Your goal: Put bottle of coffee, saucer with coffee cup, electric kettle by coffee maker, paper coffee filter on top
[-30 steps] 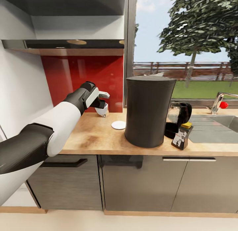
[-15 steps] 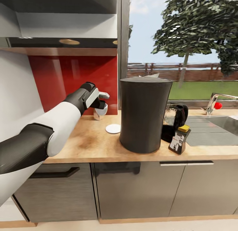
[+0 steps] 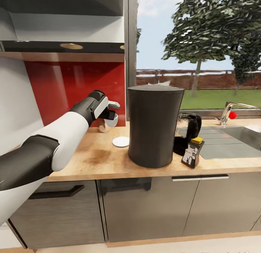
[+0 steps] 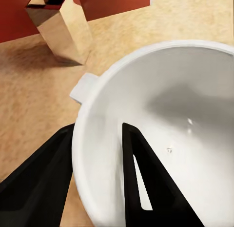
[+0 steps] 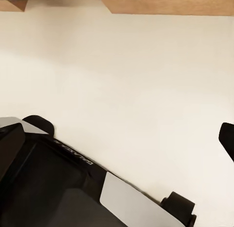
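My left gripper [image 3: 111, 117] is shut on the rim of the white coffee cup [image 3: 113, 119], holding it above the kitchen countertop [image 3: 90, 157]. In the left wrist view one black finger [image 4: 139, 180] sits inside the cup [image 4: 185, 119] and the other outside. The saucer [image 3: 120, 141] lies on the wood just right of and below the cup. The tall dark-grey coffee maker [image 3: 154, 126] stands right of the saucer. The glass electric kettle [image 3: 186, 131] and the yellow-capped bottle of coffee [image 3: 191, 152] stand at its right. In the right wrist view a dark fingertip [image 5: 227, 139] hangs over cream floor.
A shiny metal block [image 3: 103, 127] [image 4: 58, 31] stands by the red backsplash [image 3: 72, 90] behind the cup. The inset sink [image 3: 232, 140] and tap [image 3: 226, 113] are at the right. An extractor hood [image 3: 65, 46] hangs above. My dark base [image 5: 44, 188] shows in the right wrist view.
The head view has shifted, so the counter items sit further left in the picture. The held cup is now closer to the saucer.
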